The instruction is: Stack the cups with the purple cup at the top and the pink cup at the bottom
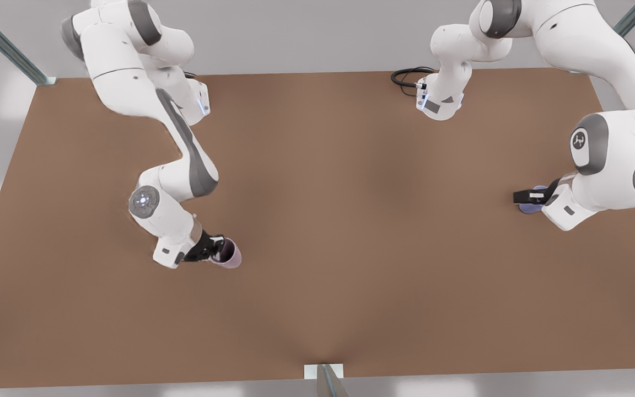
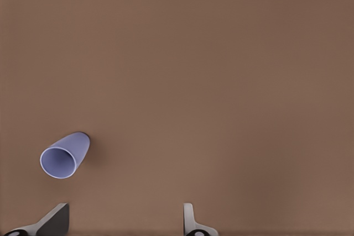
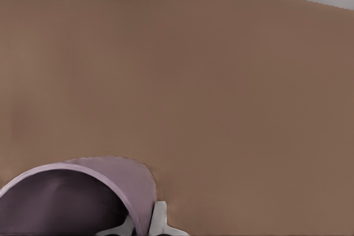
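Overhead, a bare brown counter (image 1: 350, 231) between grey walls; right end effector (image 1: 215, 251) pinches the pink cup (image 1: 229, 255), left end effector (image 1: 532, 197) spread above the purple cup (image 2: 63, 156)

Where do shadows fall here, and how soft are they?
Front view: a soft darker band runs down the table's middle. Left wrist view: a soft-edged shadow lies beside the purple cup, beyond the open left gripper. Right wrist view: the pink cup, held by the right gripper, is dark inside.

No words or nos. to read anywhere. Only a small round maker's mark, too tiny to read, on the grey joint cap (image 1: 580, 140) of one arm.
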`<control>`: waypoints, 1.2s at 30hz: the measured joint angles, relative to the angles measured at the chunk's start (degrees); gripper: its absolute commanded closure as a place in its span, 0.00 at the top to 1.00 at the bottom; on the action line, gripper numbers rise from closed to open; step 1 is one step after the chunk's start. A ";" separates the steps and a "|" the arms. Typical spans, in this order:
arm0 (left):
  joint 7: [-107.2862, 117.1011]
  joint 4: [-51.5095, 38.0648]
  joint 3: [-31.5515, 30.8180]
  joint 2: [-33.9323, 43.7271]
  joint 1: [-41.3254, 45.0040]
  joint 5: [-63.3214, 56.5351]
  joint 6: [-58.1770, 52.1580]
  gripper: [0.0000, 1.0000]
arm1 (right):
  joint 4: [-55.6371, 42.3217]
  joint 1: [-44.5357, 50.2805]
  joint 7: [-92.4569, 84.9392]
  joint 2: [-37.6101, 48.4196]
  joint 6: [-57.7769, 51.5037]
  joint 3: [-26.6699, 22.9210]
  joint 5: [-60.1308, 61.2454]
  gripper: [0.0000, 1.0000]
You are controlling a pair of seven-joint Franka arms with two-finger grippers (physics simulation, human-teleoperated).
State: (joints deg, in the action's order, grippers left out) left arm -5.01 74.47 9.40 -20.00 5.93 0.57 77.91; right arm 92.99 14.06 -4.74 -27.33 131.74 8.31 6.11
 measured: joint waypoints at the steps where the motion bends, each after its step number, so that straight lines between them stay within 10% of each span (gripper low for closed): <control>1: -0.03 0.00 0.13 -0.03 -0.04 0.04 0.01 1.00 | -5.95 4.36 2.06 -3.38 -1.54 -0.11 -0.65 0.21; 7: -0.11 -0.09 0.32 -1.06 -0.05 0.14 0.26 1.00 | -36.35 23.27 15.79 -27.08 -7.35 -4.57 -2.60 0.21; 14: -0.28 -0.28 0.47 -1.95 -0.79 0.35 0.39 1.00 | -42.34 27.21 28.91 -33.67 -9.13 -5.61 -2.96 0.21; 22: -6.60 17.57 14.37 0.13 -1.59 4.11 10.16 1.00 | -42.99 28.26 39.70 -35.69 -9.38 -5.59 -3.08 0.21; 23: -7.99 20.35 15.77 0.26 -1.58 4.16 12.40 1.00 | -42.92 28.56 40.75 -35.84 -9.30 -5.58 -3.08 0.25; 25: -11.08 24.67 18.58 -0.12 -1.60 4.22 16.96 1.00 | -42.88 28.77 42.91 -35.88 -9.29 -5.60 -3.41 0.77; 36: -27.96 41.20 23.25 -3.71 -5.23 4.72 43.56 1.00 | -41.90 28.59 51.73 -35.20 -9.15 -5.57 -3.65 0.84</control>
State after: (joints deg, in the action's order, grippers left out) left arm -32.97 115.67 32.65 -23.72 0.71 5.28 121.47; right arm 51.09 42.65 46.99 -62.53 122.59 2.74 2.46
